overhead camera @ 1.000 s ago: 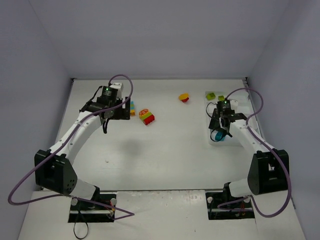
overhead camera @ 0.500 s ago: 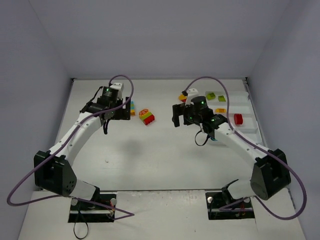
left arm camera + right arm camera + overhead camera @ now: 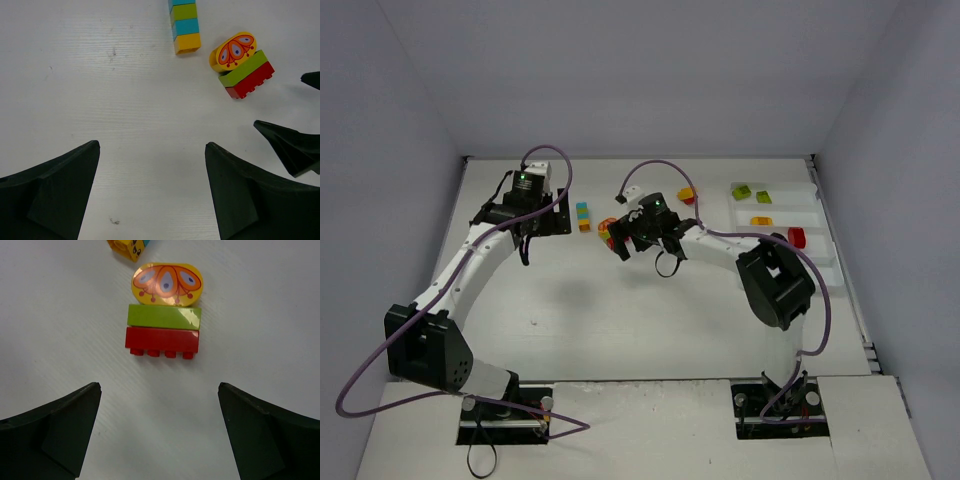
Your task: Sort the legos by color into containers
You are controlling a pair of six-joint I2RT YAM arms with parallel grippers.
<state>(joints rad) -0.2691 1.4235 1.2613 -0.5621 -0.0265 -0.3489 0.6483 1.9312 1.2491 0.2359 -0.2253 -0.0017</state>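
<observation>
The right claw (image 3: 159, 386) gapes empty just below the red-green-yellow brick stack (image 3: 163, 325) at its frame's upper centre on the tabletop (image 3: 260, 300), likely squared up to grasp it; the left claw (image 3: 152, 145) is also released.

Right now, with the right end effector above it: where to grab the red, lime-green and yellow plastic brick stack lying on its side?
Come straight down with the open right end effector. Close on the flat short ends of the lime-green plastic brick and red brick: parallel faces, square to the finger line. Avoid the rounded yellow oval piece and the red studs, likely to slip.
</observation>
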